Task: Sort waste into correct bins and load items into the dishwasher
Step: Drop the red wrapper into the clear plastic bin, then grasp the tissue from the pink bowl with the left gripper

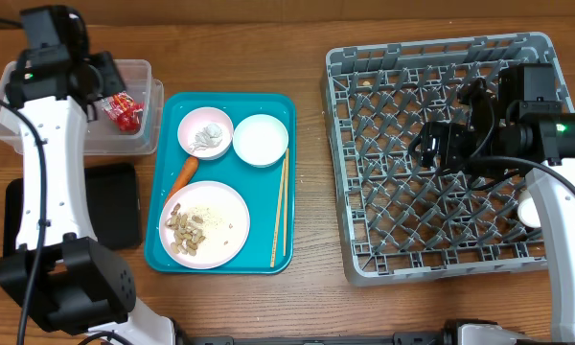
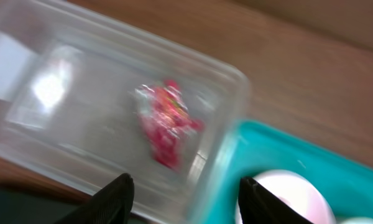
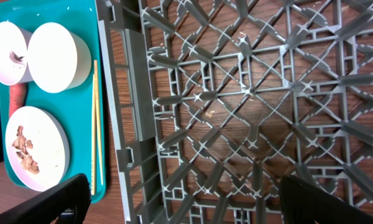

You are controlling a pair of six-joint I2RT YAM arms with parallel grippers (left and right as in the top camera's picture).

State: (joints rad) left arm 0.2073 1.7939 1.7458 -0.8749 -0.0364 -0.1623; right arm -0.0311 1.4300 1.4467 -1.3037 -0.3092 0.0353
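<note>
One waste item, the red wrapper (image 2: 168, 124), is lying in the clear tub (image 2: 68, 93); the left gripper (image 2: 186, 193) is hovering above it, jaws spread (nothing held). Next, probably: reaching for the tissue (image 1: 211, 135).

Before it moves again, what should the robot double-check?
1. Wrapper inside tub: ok.
2. Left gripper open and empty: ok.
3. Right gripper open and empty, over rack: ok.
4. Tissue and carrot sorted: not ok. The tissue sits in a bowl and the carrot lies on the teal tray.
5. Black tray free: cannot tell, the left arm covers part.
</note>
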